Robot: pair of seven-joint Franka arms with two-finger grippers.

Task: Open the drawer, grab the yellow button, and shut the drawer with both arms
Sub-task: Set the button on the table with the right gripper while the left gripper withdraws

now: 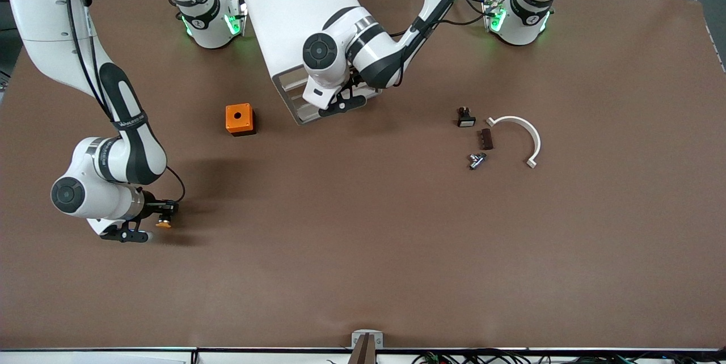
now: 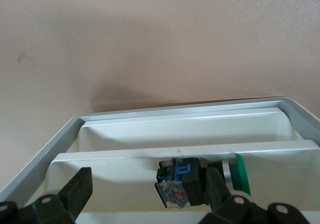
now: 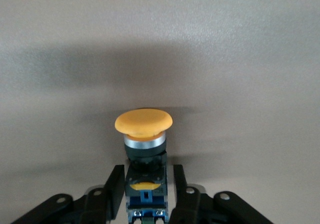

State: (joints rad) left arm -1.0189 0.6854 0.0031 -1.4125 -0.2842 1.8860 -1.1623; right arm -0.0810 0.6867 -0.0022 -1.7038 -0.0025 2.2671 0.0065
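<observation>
A: Button (image 3: 143, 134) sits between the fingers of the right gripper (image 1: 161, 218), low over bare table (image 1: 363, 250) toward the right arm's end. We see the orange cap sticking out past the fingertips (image 3: 116, 184), with a silver ring under it and the dark body back between the pads.

B: Clamped or let go? In the right wrist view we see a thin gap on each side of the body, so the jaws look slightly spread. We can't tell from that whether the pads touch it.

A: Agreed, we leave that one undecided. The drawers of the cabinet (image 1: 295, 18) are all pushed in. We see the green-capped button (image 2: 240, 173) lying at the cabinet's front on its side, blue and black body next to the cap.

B: The left gripper (image 1: 343, 102) is right at the drawer front, fingers (image 2: 75, 191) spread wide, one in front of that green one, the other well off to its left. We see nothing gripped in it.

A: The orange square box (image 1: 240, 119) with the hole in its top sits beside the cabinet, toward the right arm's end.

B: Toward the left arm's end we have the loose bits: a small black part (image 1: 465, 117), a dark brown block (image 1: 486, 139), a small metal piece (image 1: 476, 160) nearest the front camera, and a white curved bracket (image 1: 524, 132) beside them.
</observation>
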